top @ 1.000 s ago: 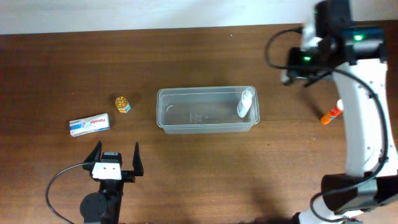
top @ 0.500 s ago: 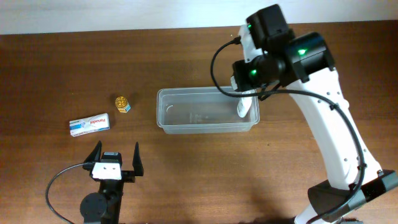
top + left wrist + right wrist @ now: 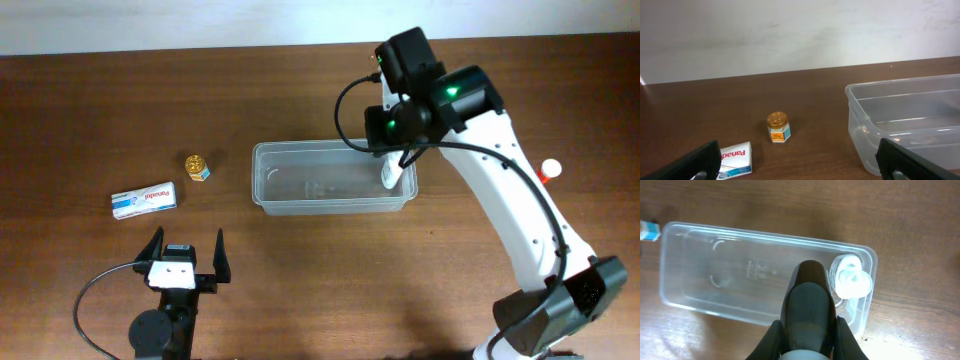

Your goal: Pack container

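A dark brown wooden table [image 3: 90,110] fills the overhead view, its grain running left to right. A plain white wall [image 3: 790,35] is seen behind its far edge. A clear plastic rectangular container [image 3: 320,205] with rounded corners and a rim is set near the middle of the table, its long sides lying left to right. One thing is seen in it — a small white plastic bottle [image 3: 392,170], leaned in the right end against the wall. From the right wrist its round white cap is viewed almost end-on.

Well to the left of the container, a small jar with a gold lid and a coloured label [image 3: 197,165] is stood upright on the table. A flat white cardboard box with blue print [image 3: 143,200] is laid nearer the front-left, close to the jar but apart from it. Towards the right edge, a small white-and-orange object [image 3: 548,170] is partly hidden behind the white right arm [image 3: 500,197].

The left hand [image 3: 189,238] is held low at the front of the table, short of the box. Its two black fingers are spread wide, with nothing between them. The right hand [image 3: 807,305] is poised over the container's right end, just beside the bottle. It is nearly closed, and most likely has hold of something.
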### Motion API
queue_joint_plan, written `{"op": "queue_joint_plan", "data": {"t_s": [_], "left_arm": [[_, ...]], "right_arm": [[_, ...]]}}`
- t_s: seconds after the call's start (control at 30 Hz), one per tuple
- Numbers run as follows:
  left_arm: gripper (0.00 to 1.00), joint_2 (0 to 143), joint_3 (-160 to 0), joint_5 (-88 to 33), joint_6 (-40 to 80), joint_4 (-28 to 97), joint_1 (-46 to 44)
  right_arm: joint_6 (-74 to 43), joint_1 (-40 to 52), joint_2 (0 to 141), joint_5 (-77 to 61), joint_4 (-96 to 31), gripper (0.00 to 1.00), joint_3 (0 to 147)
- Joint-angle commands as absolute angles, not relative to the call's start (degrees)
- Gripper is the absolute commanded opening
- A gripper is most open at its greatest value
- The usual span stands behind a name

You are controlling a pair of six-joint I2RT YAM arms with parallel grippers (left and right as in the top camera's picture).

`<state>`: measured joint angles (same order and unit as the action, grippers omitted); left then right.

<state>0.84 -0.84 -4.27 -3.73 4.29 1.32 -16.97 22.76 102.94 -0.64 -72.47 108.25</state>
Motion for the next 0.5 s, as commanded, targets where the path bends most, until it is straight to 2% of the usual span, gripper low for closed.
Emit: {"op": "queue_joint_plan", "data": {"t_s": [0.0,0.47], "left_arm": [[0.99,0.36,-0.51,-4.08,-4.84,4.36,1.67],[0.99,0.34,-0.51,-4.08,-4.84,4.36,1.67]], "right_arm": [[-19.03,22.87,104.44,0.89,-70.59,0.15,106.15],[-23.55,23.7,113.08,2.63,-69.32,0.15,105.84]]}}
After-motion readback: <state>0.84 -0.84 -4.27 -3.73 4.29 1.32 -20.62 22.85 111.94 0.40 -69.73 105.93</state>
